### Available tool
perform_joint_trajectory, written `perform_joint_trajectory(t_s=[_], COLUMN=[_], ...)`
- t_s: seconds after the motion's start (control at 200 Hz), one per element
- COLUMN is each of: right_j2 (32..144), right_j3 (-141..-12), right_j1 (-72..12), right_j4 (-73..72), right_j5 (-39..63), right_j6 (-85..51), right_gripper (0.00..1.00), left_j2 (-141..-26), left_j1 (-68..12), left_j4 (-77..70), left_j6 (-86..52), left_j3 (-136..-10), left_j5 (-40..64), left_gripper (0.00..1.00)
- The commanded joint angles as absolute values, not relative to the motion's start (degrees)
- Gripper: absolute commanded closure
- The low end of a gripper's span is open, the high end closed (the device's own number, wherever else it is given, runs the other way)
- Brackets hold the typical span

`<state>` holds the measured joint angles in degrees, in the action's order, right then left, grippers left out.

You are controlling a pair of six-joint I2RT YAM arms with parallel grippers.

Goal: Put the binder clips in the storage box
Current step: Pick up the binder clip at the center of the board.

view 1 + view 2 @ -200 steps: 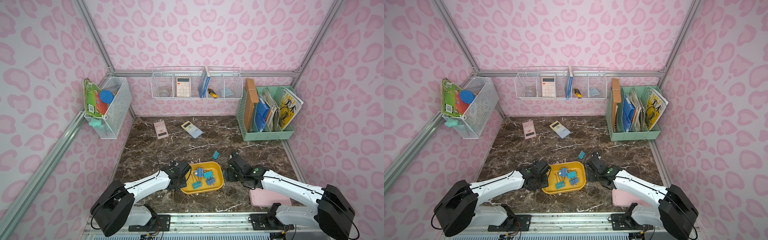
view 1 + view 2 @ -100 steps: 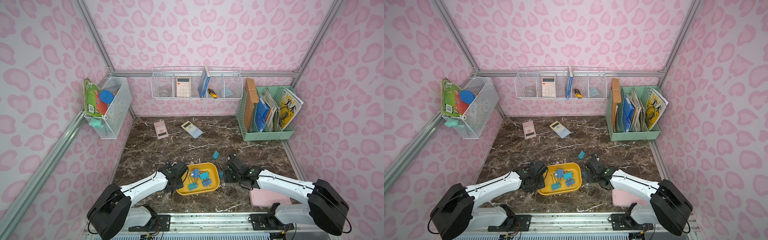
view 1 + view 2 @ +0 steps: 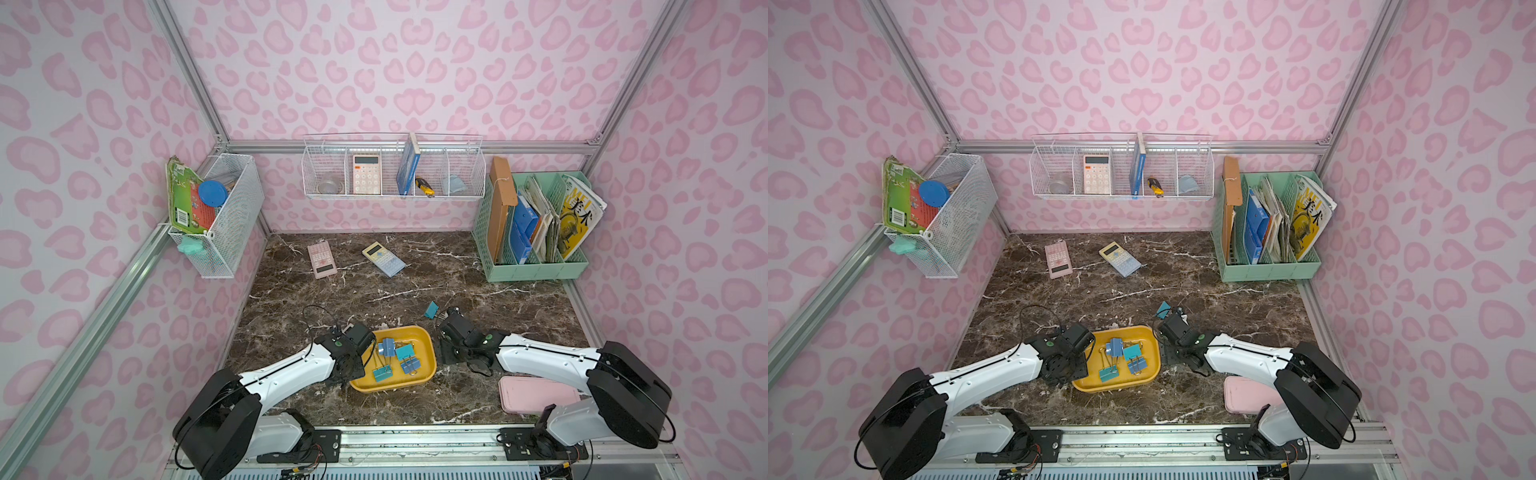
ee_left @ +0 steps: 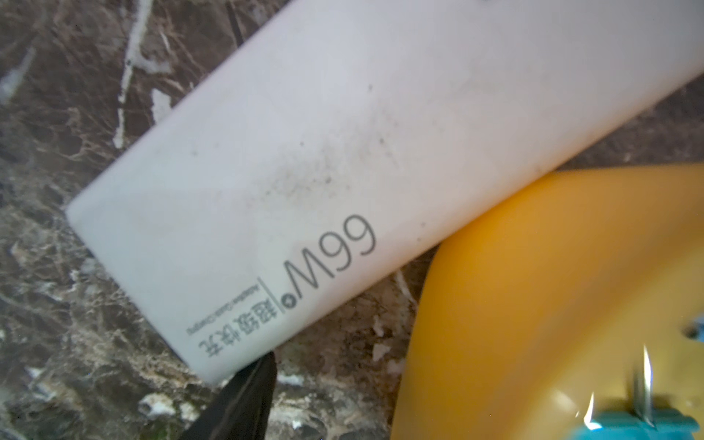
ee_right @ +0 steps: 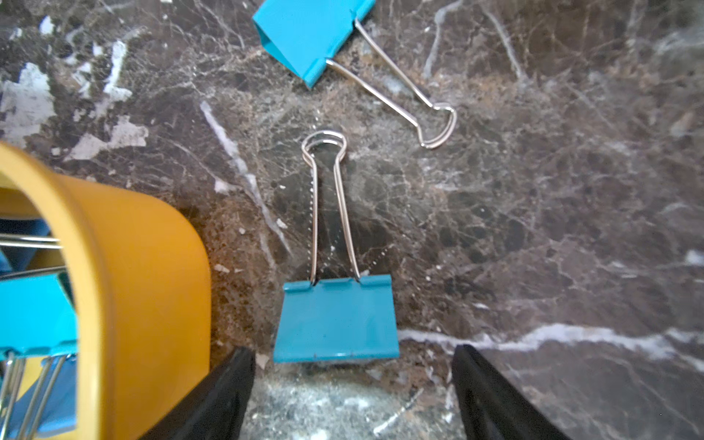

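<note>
Binder clips (image 3: 404,352), four or so in teal and blue, lie jumbled in the yellow storage box (image 3: 424,345). Two more lie outside it on the marble table (image 3: 415,286) (both near its corner). My right gripper (image 5: 352,373) is spread, flanking one loose clip (image 5: 337,320) without touching it; the other loose clip (image 5: 304,34) lies just beyond. My left gripper (image 3: 358,360) sits at the box's opposite wall beside a white 66W charger block (image 4: 304,152); I cannot tell whether it pinches anything.

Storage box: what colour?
The storage box is yellow, clearest in a top view.
</note>
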<state>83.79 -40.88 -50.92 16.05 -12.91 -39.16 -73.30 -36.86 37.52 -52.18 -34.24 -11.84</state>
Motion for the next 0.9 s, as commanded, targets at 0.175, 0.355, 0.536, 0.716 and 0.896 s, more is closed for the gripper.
perform_joint_trajectory(t_s=[0.175,0.355,0.536,0.716,0.896], right_j2=[87.94,89.46,90.32,90.42,89.79], right_j3=[-42.44,-42.75,-42.97,-42.62,-42.1], right_j1=[-50.85,-50.35,-50.13,-50.16,-50.19], right_j4=[14.9,13.77,13.03,12.65,12.88], right_j5=[-14.73,-14.53,-14.24,-13.4,-14.15], right_j6=[-38.16,-37.05,-37.01,-37.09,-37.79], right_gripper=[0.14,0.16,0.23,0.37,0.46], left_j2=[-72.86,-72.4,-72.33,-72.66,-72.86], left_j1=[-36.78,-36.83,-36.8,-36.82,-36.78], left_j4=[38.76,38.76,38.76,38.67,38.58], left_j6=[-51.08,-51.14,-51.06,-50.89,-50.87], left_j3=[-33.97,-33.74,-33.75,-33.82,-33.84], left_j5=[-11.6,-11.6,-11.54,-11.55,-11.42], left_gripper=[0.38,0.38,0.38,0.38,0.38])
